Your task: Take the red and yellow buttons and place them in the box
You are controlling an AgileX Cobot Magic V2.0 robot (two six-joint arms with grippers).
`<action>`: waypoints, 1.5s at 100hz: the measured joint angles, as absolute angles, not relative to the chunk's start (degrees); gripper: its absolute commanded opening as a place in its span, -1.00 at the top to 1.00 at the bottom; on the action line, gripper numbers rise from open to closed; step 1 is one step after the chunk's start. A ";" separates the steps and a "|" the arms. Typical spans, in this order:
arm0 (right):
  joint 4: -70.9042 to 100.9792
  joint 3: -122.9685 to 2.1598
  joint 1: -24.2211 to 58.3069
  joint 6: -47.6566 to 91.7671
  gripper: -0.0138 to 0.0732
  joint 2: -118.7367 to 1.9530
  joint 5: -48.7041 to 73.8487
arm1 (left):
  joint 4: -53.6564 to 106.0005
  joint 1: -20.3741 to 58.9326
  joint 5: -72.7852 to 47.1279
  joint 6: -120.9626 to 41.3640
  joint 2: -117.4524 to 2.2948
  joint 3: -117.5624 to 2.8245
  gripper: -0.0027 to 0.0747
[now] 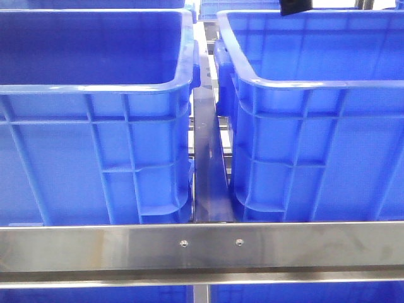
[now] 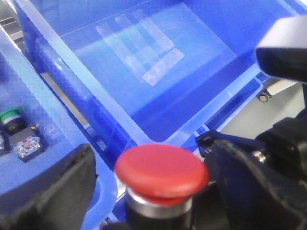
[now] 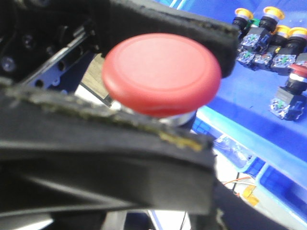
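Note:
In the left wrist view my left gripper (image 2: 152, 184) is shut on a red mushroom button (image 2: 161, 171) with a silver collar. It holds the button above the rim between two blue bins. The bin beyond, the box (image 2: 158, 72), is empty, with a taped patch on its floor. In the right wrist view my right gripper (image 3: 158, 81) is close to the same red button (image 3: 161, 74), with one black finger (image 3: 168, 19) of my left gripper on each side. Past it, several yellow buttons (image 3: 273, 12) and a red button (image 3: 298, 72) lie in a blue bin (image 3: 249, 100). Only the tip of a black gripper finger shows at the top edge of the front view.
The front view shows two tall blue bins (image 1: 95, 95) (image 1: 315, 82) side by side, with a narrow gap and a steel rail (image 1: 202, 246) in front. In the left wrist view a green button (image 2: 10, 117) and switch blocks lie in the bin beside the empty one.

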State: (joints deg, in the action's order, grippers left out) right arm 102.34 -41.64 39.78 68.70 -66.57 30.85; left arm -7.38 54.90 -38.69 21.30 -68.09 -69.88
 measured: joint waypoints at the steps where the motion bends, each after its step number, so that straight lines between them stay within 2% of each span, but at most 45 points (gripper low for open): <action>1: 102.34 -41.64 39.78 68.70 0.56 -66.57 30.64 | -7.38 54.89 -38.69 21.30 -68.11 -69.88 -0.29; 42: 102.54 -41.64 39.78 68.70 0.56 -66.57 26.44 | -10.34 46.02 -40.67 21.30 -61.26 -68.94 -0.29; 76: 102.67 -41.64 39.78 68.70 0.56 -66.57 25.56 | -13.24 30.41 -42.05 21.30 -52.72 -60.60 -0.29; 113: 102.79 -41.64 39.78 68.70 0.56 -66.57 22.74 | -15.37 15.10 -44.44 21.40 -36.73 -49.83 -0.27; 123: 102.88 -41.64 39.78 68.70 0.56 -66.57 21.68 | -15.60 13.95 -45.23 21.40 -32.43 -47.10 -0.18; 132: 102.88 -41.64 39.78 68.70 0.56 -66.57 20.59 | -15.71 13.69 -45.46 21.40 -29.32 -45.15 -0.02; 139: 102.88 -41.64 39.78 68.70 0.56 -66.57 19.61 | -15.71 13.69 -45.59 21.40 -27.05 -43.83 0.18; 150: 102.92 -41.64 39.78 68.70 0.56 -66.57 18.14 | -15.84 13.69 -45.83 21.40 -24.51 -42.37 0.63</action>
